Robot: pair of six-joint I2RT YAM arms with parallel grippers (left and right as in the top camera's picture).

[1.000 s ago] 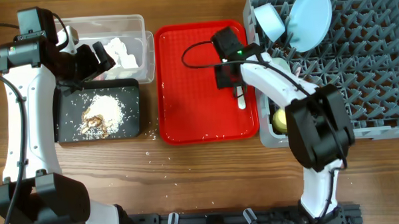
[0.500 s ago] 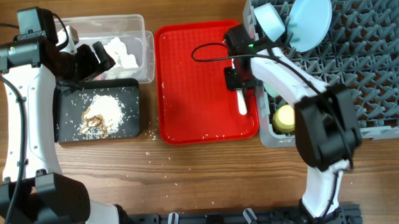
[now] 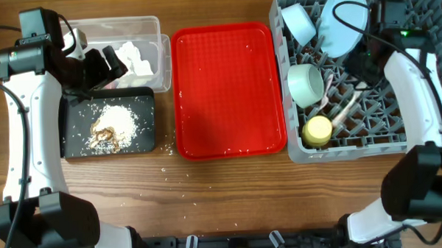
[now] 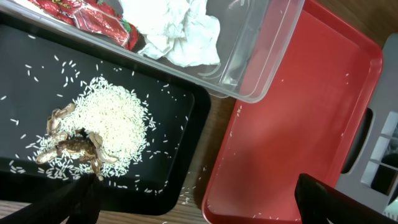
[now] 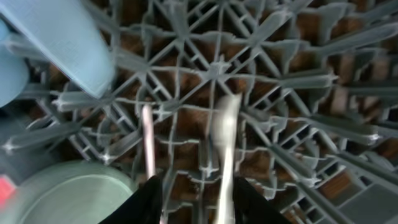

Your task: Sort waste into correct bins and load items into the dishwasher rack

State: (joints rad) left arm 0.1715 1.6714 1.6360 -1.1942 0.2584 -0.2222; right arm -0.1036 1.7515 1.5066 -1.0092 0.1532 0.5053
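Note:
My right gripper point(image 3: 363, 64) hangs over the grey dishwasher rack point(image 3: 419, 95), jaws apart point(image 5: 199, 193). A blurred white spoon point(image 5: 224, 143) sits between the fingers, not pinched, and lies on the pegs point(image 3: 344, 110) beside a second white utensil point(image 3: 325, 98). The rack also holds the pale blue plate point(image 3: 346, 16), two bowls point(image 3: 298, 22) point(image 3: 306, 84) and the yellow cup point(image 3: 318, 129). My left gripper point(image 3: 105, 65) is open and empty point(image 4: 196, 186) above the black tray point(image 3: 74, 147) with rice and brown scraps point(image 4: 93, 134). The clear box point(image 3: 147, 23) holds tissue point(image 4: 180, 31) and the red wrapper point(image 4: 93, 15).
The flat red serving tray point(image 3: 227, 87) lies between the bins and the rack, with a few grains on it. Loose rice grains point(image 3: 171, 166) are scattered on the wooden table in front of the black tray.
My right arm has swung from the red tray to over the rack, carrying the white spoon with it; the spoon now rests in the rack. The left arm has not moved.

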